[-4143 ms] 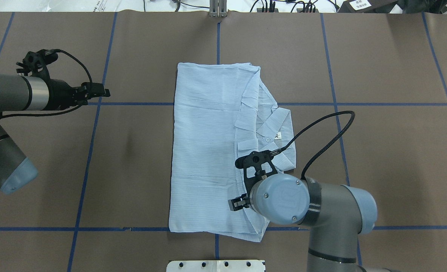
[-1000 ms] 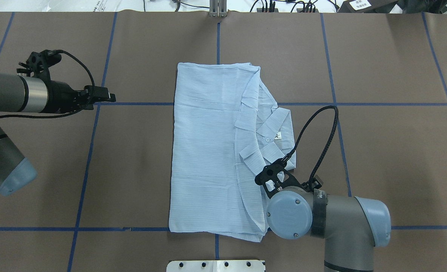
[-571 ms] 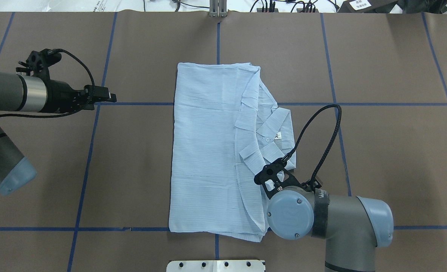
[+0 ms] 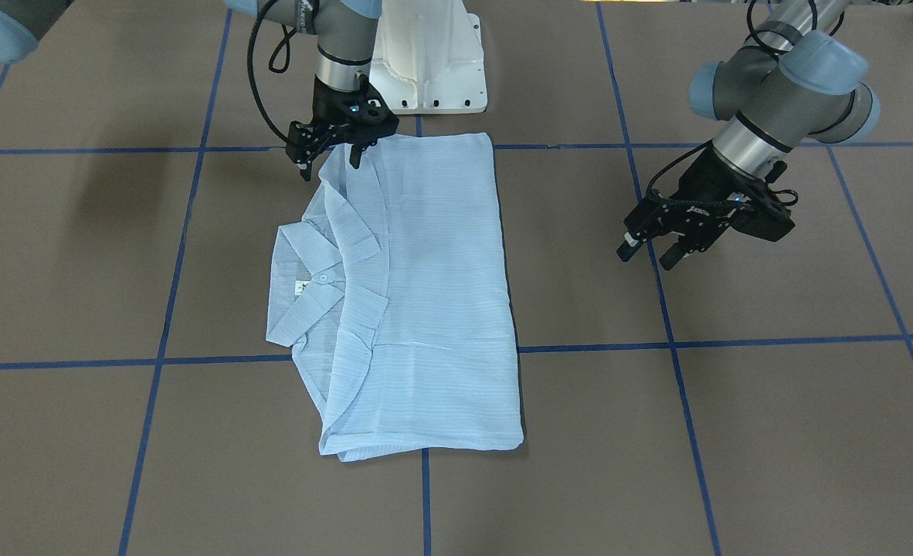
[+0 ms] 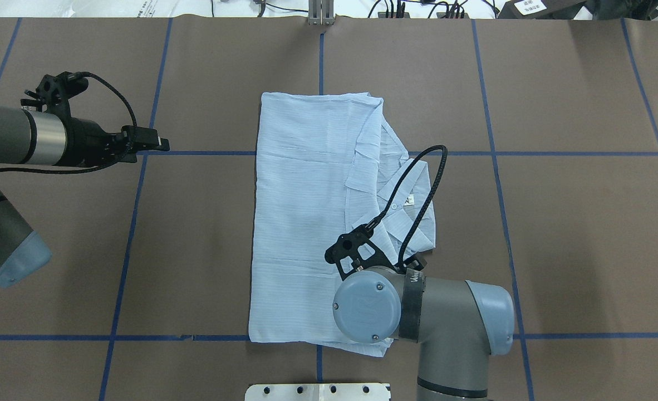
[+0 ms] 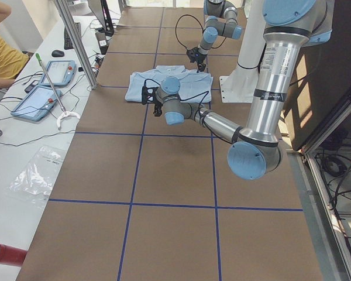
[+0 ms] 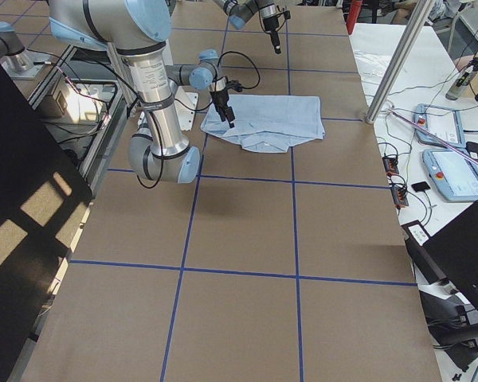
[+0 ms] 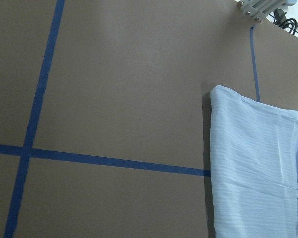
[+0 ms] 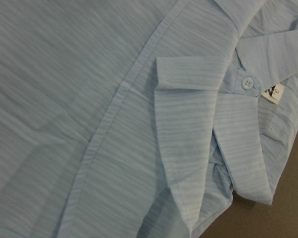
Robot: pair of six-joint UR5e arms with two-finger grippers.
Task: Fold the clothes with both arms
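Hovering right end effector [image 4: 329,161], fingers spread, over collar-side corner of shirt [image 4: 425,270]; parking left end effector [image 4: 648,257], also spread, well apart. Pinch every layer low.

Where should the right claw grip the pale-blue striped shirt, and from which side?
Probably the base-side corner on the collar side, from above: the thin pale-blue striped shirt lies flat, its edge free there, under the open right claw.
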